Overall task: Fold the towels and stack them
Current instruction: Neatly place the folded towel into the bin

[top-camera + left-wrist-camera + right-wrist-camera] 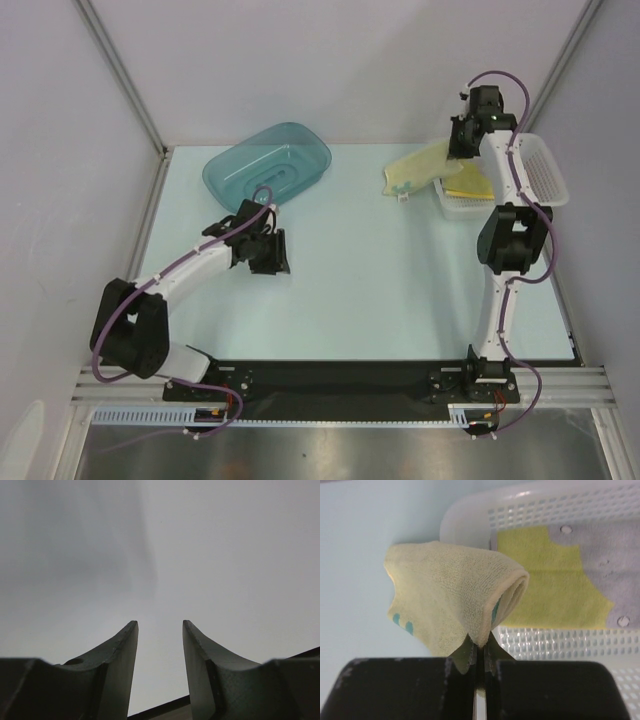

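Right gripper [479, 647] is pinching the cream towel [450, 590] between jaws pressed tight together, gripping a gathered edge so the cloth is hanging in a loose, rounded fold with small teal marks showing. Seen from above, this towel is trailing down toward the table [400, 290] just beside the left side of the white mesh basket [545, 505], at the far right of the work area. A yellow towel [545, 585] is lying flat inside that basket.

Both cloths are looking light, soft and floppy, and are likely to sag and bunch when lifted rather than keep any shape. Taking hold at a corner or along a hem would probably be giving the cleanest fold, since a pinch elsewhere is only gathering the fabric.

The basket's rim is sitting right beside the hanging cloth and could be snagging it. Left gripper [160, 630] is waiting with jaws spread and nothing between them, near the teal tub [268, 168] at the far left, well apart from both towels.
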You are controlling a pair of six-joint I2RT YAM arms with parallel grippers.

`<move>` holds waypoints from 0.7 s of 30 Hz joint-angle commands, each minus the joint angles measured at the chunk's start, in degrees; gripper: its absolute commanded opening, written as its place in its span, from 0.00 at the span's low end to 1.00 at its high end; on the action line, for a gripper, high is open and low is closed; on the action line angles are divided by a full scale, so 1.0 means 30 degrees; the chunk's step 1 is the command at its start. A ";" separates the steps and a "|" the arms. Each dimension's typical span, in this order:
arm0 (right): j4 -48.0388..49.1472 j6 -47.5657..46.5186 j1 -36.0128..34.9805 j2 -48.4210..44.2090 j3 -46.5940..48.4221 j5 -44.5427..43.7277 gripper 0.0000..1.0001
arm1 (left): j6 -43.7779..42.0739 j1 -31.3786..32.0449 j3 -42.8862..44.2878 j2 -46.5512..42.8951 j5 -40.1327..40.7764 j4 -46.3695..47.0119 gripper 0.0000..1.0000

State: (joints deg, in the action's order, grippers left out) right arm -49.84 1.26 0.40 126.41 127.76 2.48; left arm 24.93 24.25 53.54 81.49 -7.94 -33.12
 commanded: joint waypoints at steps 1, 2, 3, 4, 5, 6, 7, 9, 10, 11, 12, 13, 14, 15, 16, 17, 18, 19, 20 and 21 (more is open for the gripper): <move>-0.1165 -0.0273 0.0509 0.1513 0.3109 0.0521 0.00 | -0.0457 0.0032 0.0464 0.0111 -0.0369 0.0377 0.47; -0.1429 -0.0243 0.0626 0.1719 0.3782 0.0550 0.00 | -0.0487 0.0032 0.0464 0.0111 -0.0340 0.0406 0.48; -0.1316 -0.0156 0.0888 0.1808 0.3789 0.0782 0.00 | -0.0516 0.0032 0.0522 0.0111 -0.0340 0.0407 0.48; -0.1170 -0.0068 0.1036 0.1751 0.3673 0.0842 0.00 | -0.0545 0.0032 0.0581 0.0140 -0.0340 0.0349 0.49; -0.0936 -0.0009 0.1182 0.1692 0.3527 0.0872 0.00 | -0.0575 0.0032 0.0611 0.0111 -0.0340 0.0348 0.49; -0.0905 0.0049 0.1532 0.1605 0.3467 0.0901 0.00 | -0.0604 0.0032 0.0698 0.0140 -0.0340 0.0319 0.49; -0.0905 0.0050 0.1709 0.1604 0.3495 0.0931 0.00 | -0.0633 0.0032 0.0786 0.0256 -0.0340 0.0261 0.49; -0.0934 0.0021 0.2264 0.1487 0.3467 0.0930 0.00 | -0.0633 0.0032 0.0874 0.0432 -0.0369 0.0231 0.49; -0.0905 0.0021 0.2442 0.1458 0.3408 0.0989 0.00 | -0.0633 0.0032 0.0875 0.0491 -0.0427 0.0289 0.49; -0.0905 -0.0008 0.2675 0.1428 0.3350 0.1105 0.00 | -0.0633 0.0032 0.0846 0.0521 -0.0515 0.0289 0.49; -0.0818 -0.0009 0.2852 0.1341 0.3291 0.1252 0.00 | -0.0633 0.0032 0.0845 0.0550 -0.0545 0.0318 0.49; -0.0875 -0.0009 0.3260 0.1253 0.3262 0.1514 0.00 | -0.0692 0.0032 0.0874 0.0608 -0.0632 0.0348 0.49; -0.0904 -0.0009 0.3438 0.1223 0.3261 0.1807 0.00 | -0.0750 0.0032 0.0904 0.0609 -0.0749 0.0348 0.49; -0.0934 0.0020 0.3642 0.1165 0.3087 0.1810 0.00 | -0.0780 0.0032 0.0904 0.0638 -0.0692 0.0319 0.49; -0.0905 0.0050 0.3964 0.0961 0.2912 0.1839 0.00 | -0.0838 0.0032 0.0962 0.0638 -0.0721 0.0290 0.49; -0.0818 0.0050 0.4083 0.0872 0.2765 0.1897 0.00 | -0.0868 0.0032 0.1049 0.0696 -0.0692 0.0231 0.49; -0.0672 0.0050 0.4200 0.0784 0.2531 0.1898 0.00 | -0.0926 0.0032 0.1282 0.0755 -0.0692 0.0144 0.49; -0.0467 0.0021 0.4317 0.0783 0.2355 0.1840 0.00 | -0.0926 0.0032 0.1343 0.0784 -0.0692 0.0085 0.49; -0.0436 -0.0008 0.4434 0.0812 0.2411 0.1984 0.00 | -0.0955 0.0032 0.1459 0.0814 -0.0750 0.0055 0.49; -0.0436 -0.0038 0.4465 0.0900 0.2499 0.2015 0.00 | -0.1014 0.0032 0.1547 0.0814 -0.0750 0.0026 0.49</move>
State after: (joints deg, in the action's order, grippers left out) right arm -52.34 1.48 13.13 131.59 135.04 7.62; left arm 23.44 24.25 55.02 83.72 -9.23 -33.58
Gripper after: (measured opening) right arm 0.036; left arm 0.493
